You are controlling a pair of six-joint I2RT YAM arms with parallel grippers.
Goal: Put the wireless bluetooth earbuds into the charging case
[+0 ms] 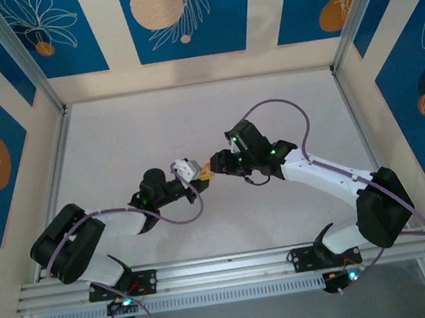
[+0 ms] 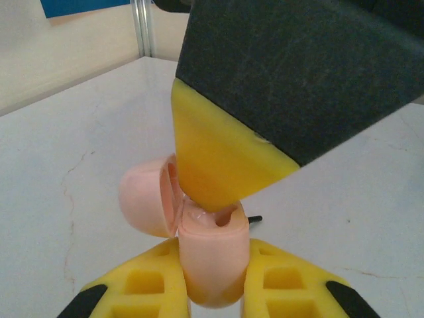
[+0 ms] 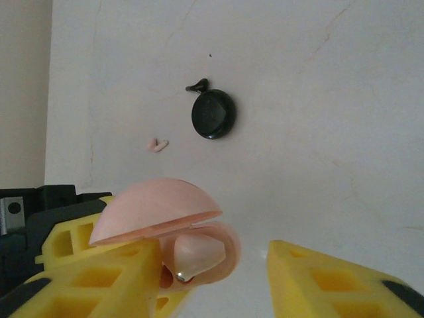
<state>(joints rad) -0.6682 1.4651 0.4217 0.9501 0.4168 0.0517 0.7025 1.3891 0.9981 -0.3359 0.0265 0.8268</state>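
My left gripper point(image 2: 213, 288) is shut on the base of a pink charging case point(image 2: 213, 262), whose lid point(image 2: 146, 199) hangs open to the left. In the right wrist view a pink earbud point(image 3: 199, 255) sits in the open case point(image 3: 159, 202). My right gripper point(image 3: 215, 271) is open just over the case, one finger beside it and the other well apart. Its yellow fingertip point(image 2: 218, 159) touches the case's top in the left wrist view. A second pink earbud point(image 3: 157, 144) lies loose on the table. Both grippers meet at mid-table, left point(image 1: 191, 174) and right point(image 1: 215, 165).
A round black puck-shaped case point(image 3: 213, 114) lies shut on the white table with a tiny black stemmed earbud point(image 3: 197, 85) beside it. A black stem point(image 2: 254, 218) peeks out behind the pink case. Metal rails and patterned walls border the table point(image 1: 117, 140).
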